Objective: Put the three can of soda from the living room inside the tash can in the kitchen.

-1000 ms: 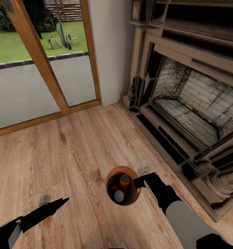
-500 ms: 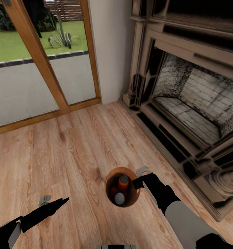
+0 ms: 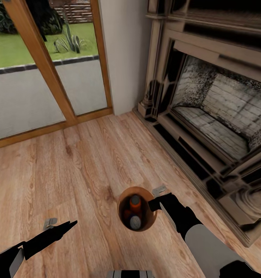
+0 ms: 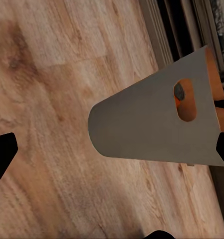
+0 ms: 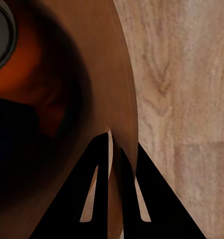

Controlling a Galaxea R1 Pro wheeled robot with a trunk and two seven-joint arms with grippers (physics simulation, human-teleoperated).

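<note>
Trash can wall is hiding the soda cans' bodies; a third can is not being discernible.

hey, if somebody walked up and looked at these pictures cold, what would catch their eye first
Probably the round copper trash can on the wood plank floor, held by its rim in the right gripper, with orange soda cans visible inside. Next, the big stone fireplace along the right wall, and the glass door to the garden at upper left. The left gripper hangs over the floor, holding nothing.
</note>
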